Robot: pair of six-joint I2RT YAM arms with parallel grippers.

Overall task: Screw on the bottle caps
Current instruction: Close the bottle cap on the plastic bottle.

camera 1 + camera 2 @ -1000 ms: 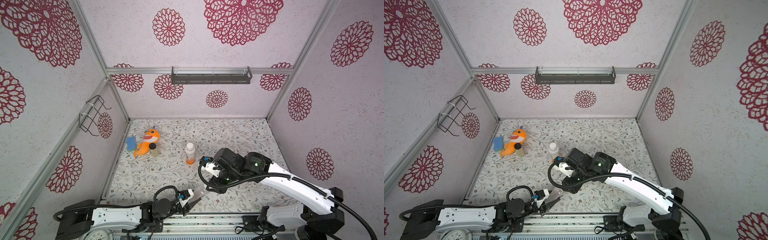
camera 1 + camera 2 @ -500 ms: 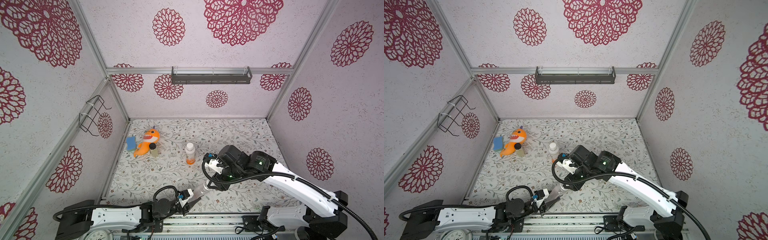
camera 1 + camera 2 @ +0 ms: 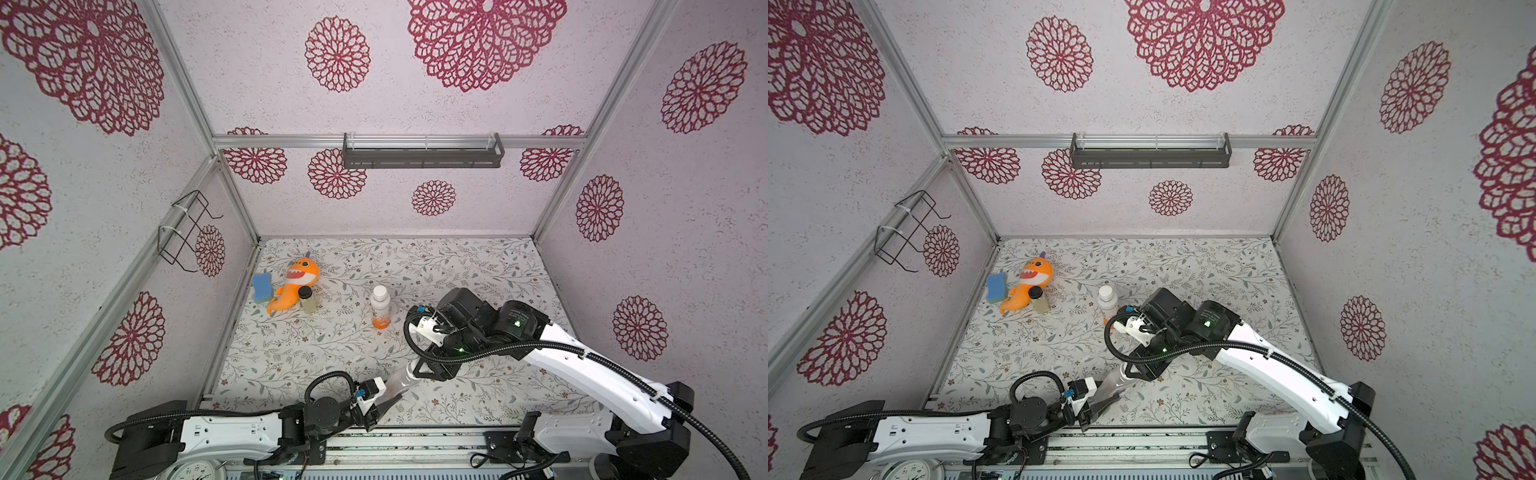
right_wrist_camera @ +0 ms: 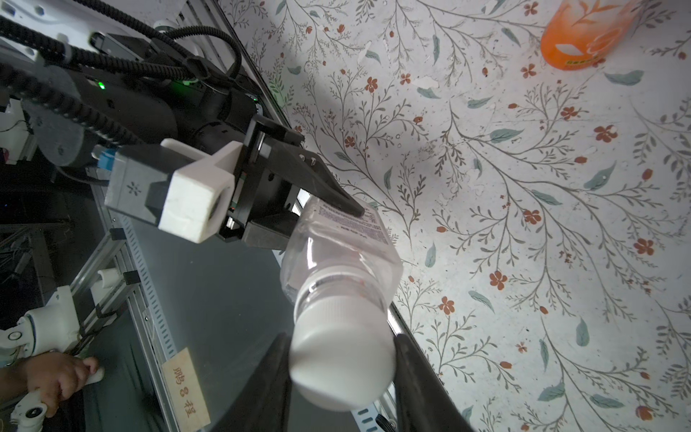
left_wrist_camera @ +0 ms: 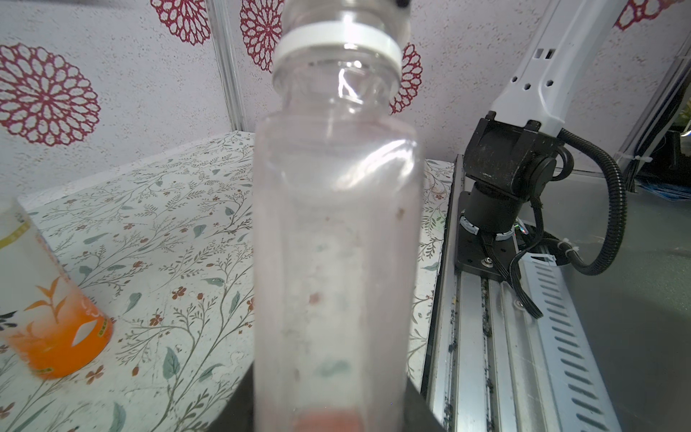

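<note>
A clear squarish bottle [image 3: 400,379] [image 3: 1116,382] is held tilted above the table's front edge between both grippers. My left gripper [image 3: 386,405] [image 5: 332,419] is shut on its base, the body [image 5: 336,224] filling the left wrist view. My right gripper [image 3: 419,368] [image 4: 342,374] is shut on the white bottle cap [image 4: 342,359] at its neck, one finger on each side. A white ring [image 5: 336,41] circles the neck. The orange-based bottle [image 3: 381,309] [image 3: 1108,301] [image 4: 583,41] stands upright mid-table with a white cap [image 3: 379,291] on it, apart from both grippers.
An orange shark plush [image 3: 295,282], a blue sponge [image 3: 261,286] and a small black-lidded jar [image 3: 307,299] lie at the back left. A metal rail [image 5: 486,336] runs along the table's front edge. A wire rack [image 3: 183,232] hangs on the left wall, a shelf [image 3: 422,151] on the back wall.
The right arm's wrist has shifted a little to the right and toward the back. The bottle stays held between both grippers, and the left arm has hardly moved.
</note>
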